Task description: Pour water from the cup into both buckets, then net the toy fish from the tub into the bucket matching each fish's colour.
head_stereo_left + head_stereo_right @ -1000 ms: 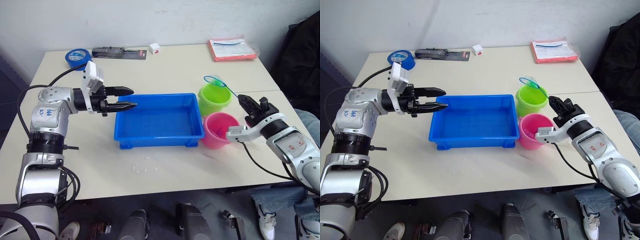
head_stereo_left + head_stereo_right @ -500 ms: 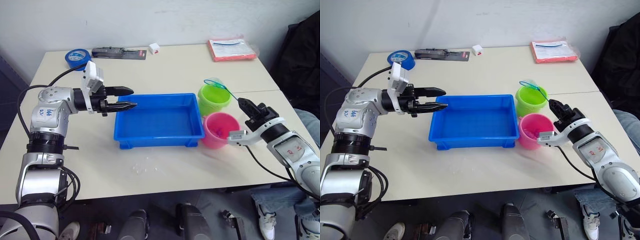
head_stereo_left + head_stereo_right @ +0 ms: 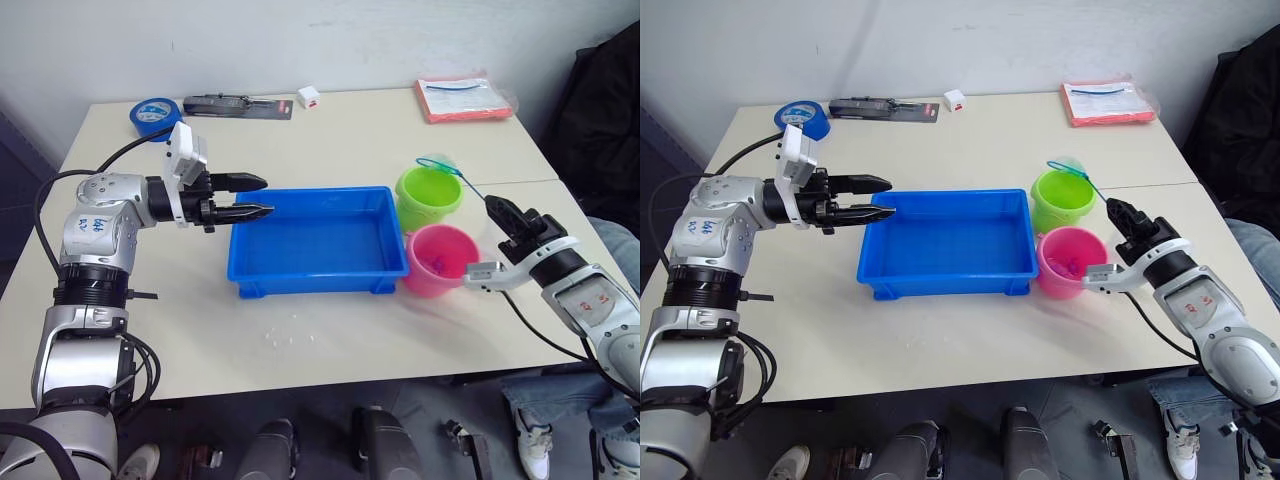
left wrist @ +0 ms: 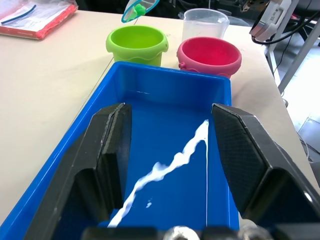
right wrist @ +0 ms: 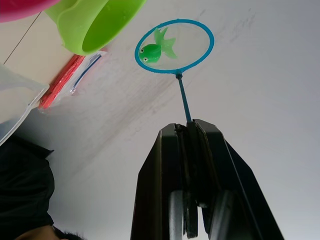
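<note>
A green toy fish (image 5: 156, 48) was carried in the net (image 5: 174, 46), whose thin handle was clamped between the closed jaws of the right gripper (image 3: 1124, 216). The hoop was held above the far rim of the lime green bucket (image 3: 1064, 200), with the pink bucket (image 3: 1071, 261) just beside it and the blue tub (image 3: 945, 243) alongside on the table (image 3: 970, 135). The netting step appeared to be well advanced, since no fish could be made out in the tub. The next move was judged to call for the hoop to be brought over the green bucket's mouth and tipped. The left gripper (image 3: 257, 197) was held over the tub's near end, jaws apart and empty. The clear cup (image 4: 205, 22) stood behind the pink bucket.
</note>
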